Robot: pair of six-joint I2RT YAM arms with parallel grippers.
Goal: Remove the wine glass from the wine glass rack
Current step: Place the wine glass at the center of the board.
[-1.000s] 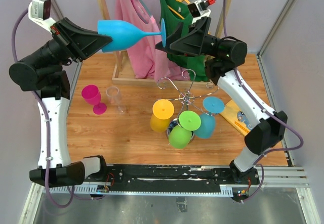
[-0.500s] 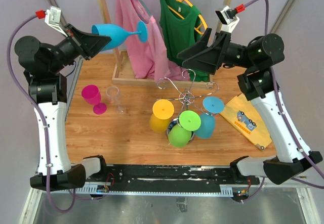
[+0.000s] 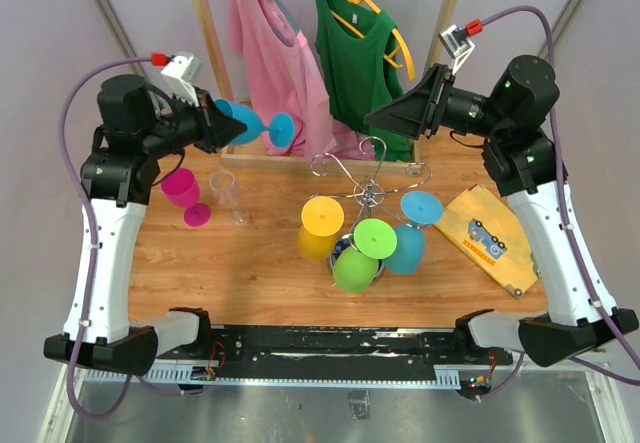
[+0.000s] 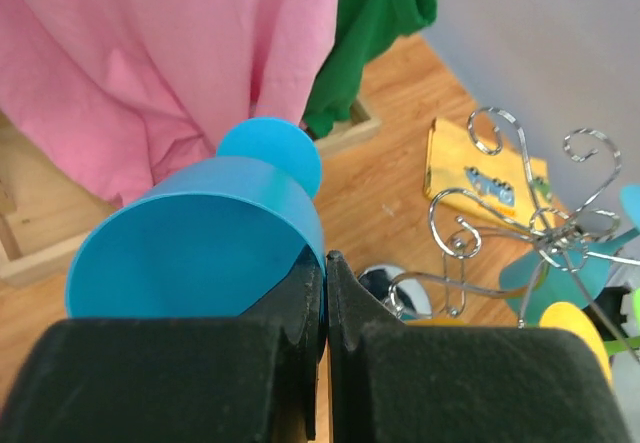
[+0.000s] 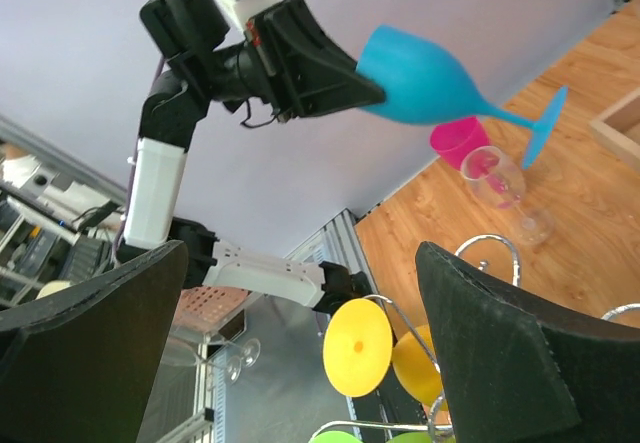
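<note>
Wine glass [image 3: 246, 122] lower than before, rim inside closed left claw [image 4: 325, 271]; right claw [image 3: 376, 118] wide.

In the left wrist view the blue plastic wine glass [image 4: 200, 233] hides its own stem behind its bowl, and the shiny chrome wire rack [image 4: 548, 245] runs off the right edge. From above, a hanging yellow plastic glass [image 3: 320, 225], green plastic glass [image 3: 360, 263] and teal plastic glass [image 3: 408, 243] cover most of the rack's round base. The tall wooden clothes rail [image 3: 203, 23] is cut off at the top edge.
</note>
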